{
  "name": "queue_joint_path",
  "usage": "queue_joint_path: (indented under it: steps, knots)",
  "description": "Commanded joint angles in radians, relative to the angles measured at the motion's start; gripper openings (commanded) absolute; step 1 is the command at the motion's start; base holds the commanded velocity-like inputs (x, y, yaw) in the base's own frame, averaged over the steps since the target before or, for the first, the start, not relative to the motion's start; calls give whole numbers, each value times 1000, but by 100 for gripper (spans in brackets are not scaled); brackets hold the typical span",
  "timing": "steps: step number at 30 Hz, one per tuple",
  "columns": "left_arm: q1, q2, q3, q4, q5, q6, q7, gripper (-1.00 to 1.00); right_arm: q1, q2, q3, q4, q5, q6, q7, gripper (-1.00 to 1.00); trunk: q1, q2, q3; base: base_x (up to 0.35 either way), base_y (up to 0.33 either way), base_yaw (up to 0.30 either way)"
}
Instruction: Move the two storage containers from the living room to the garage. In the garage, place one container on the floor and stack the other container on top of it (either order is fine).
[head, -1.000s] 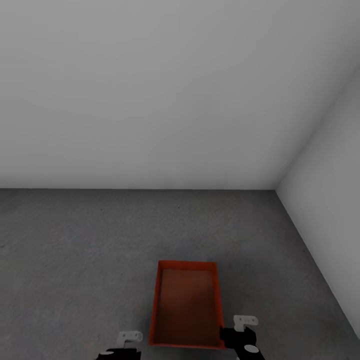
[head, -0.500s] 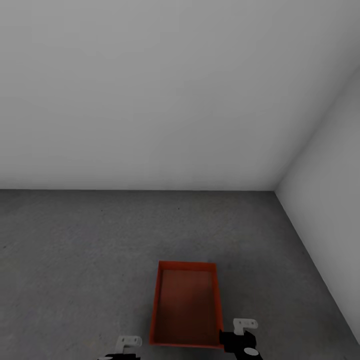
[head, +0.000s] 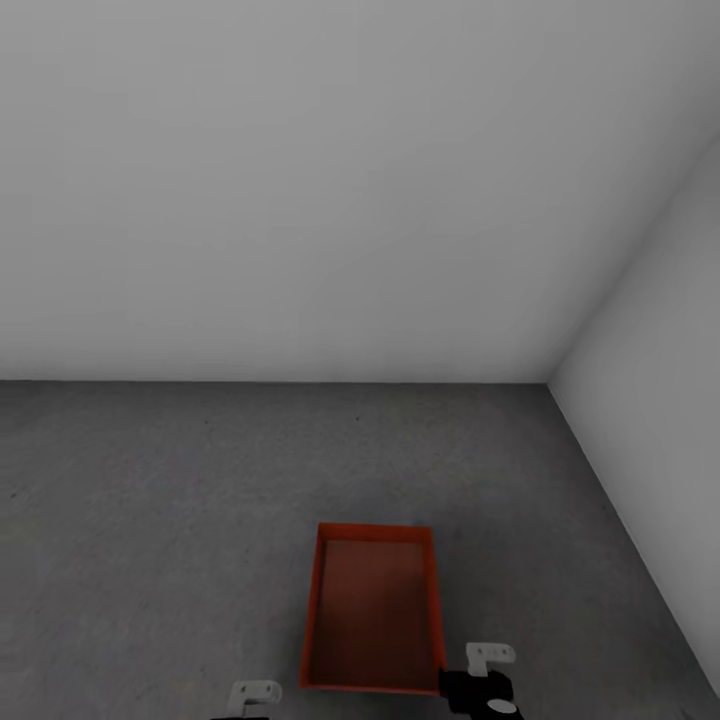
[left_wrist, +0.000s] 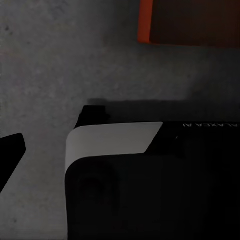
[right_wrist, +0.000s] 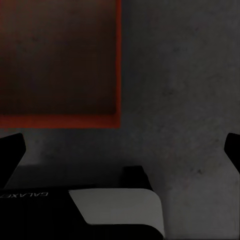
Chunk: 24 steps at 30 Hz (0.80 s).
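1. Orange-red storage container (head: 372, 608) lies open side up on the grey concrete floor (head: 150, 520), near the corner of two plain white walls (head: 300, 180).
2. Right gripper (right_wrist: 122, 150) hangs beside the container's near corner, fingers spread, holding nothing.
3. Left gripper (head: 252, 695): whether it is spread or closed, I cannot tell.
4. Mirrored "GALAXEA" lettering (right_wrist: 24, 196) (partly cut off) marks the wrist housings.

The dark grey speckled concrete floor (head: 180, 520) runs to the grey-white walls. One orange-red storage container (head: 372, 608) sits flat on it at 6 o'clock, open top up, long side running toward 12.
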Motion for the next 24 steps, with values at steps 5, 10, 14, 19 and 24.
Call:
queue_joint_path:
  steps: [5, 10, 14, 19, 24]
  knots:
    - [0, 0, -1, 0, 3, 1, 3, 100, -1, 3, -7, 3, 9, 0, -1, 100, -19, 35, 15, 0, 0, 0]
    - [0, 0, -1, 0, 4, 1, 4, 100, -1, 4, -6, 3, 10, 1, -1, 100, -38, 70, 31, 0, 0, 0]
    - [0, 0, -1, 0, 4, 1, 4, 100, -1, 4, -7, 3, 10, 1, 0, 100, -54, 98, 43, 0, 0, 0]
    - [0, 0, -1, 0, 4, 1, 4, 100, -1, -34, -1, 71, 15, 7, 1, 100, -73, 133, 59, 0, 0, 0]
    - [0, 0, -2, 0, 4, 2, 4, 100, -1, -94, 3, 145, 19, 0, 8, 100, -92, 168, 75, 0, 0, 0]
